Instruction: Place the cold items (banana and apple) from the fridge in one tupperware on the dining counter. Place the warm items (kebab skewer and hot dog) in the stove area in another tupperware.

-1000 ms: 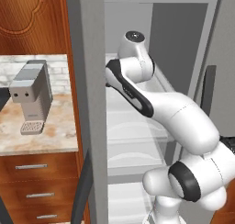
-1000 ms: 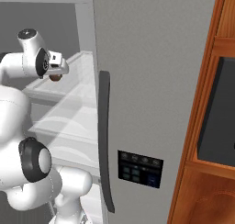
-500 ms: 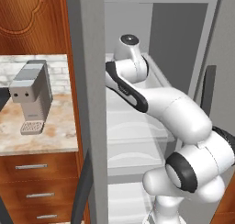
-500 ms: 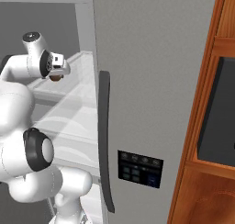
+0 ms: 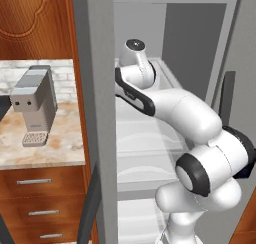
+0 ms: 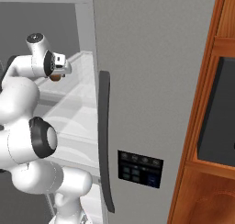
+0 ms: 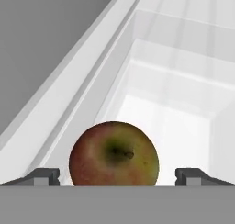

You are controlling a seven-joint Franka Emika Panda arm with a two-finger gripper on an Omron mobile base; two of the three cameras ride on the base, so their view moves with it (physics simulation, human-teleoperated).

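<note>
one apple (image 7: 114,153), red-brown with a greenish patch, sits dead centre between the two finger tips (image 7: 43,176) | gripper (image 6: 58,70) jaws spread wide, gap either side, not touching it | all of it's inside the open fridge (image 5: 95,113), above a clear shelf (image 6: 75,99) | one coffee machine (image 5: 34,104) on the side counter (image 5: 47,145)

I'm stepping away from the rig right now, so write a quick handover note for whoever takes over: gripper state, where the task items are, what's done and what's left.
Gripper: inside the open fridge above a clear shelf, fingertips on either side of the apple. They stand apart from it in the hand view, so a firm grasp cannot be told.
Apple: between the fingers, a brown spot under the hand in the right base view.
Done: fridge door open, arm reached in to the apple.
Left: carry the apple to its tupperware on the dining counter, then the banana, kebab skewer and hot dog.
</note>
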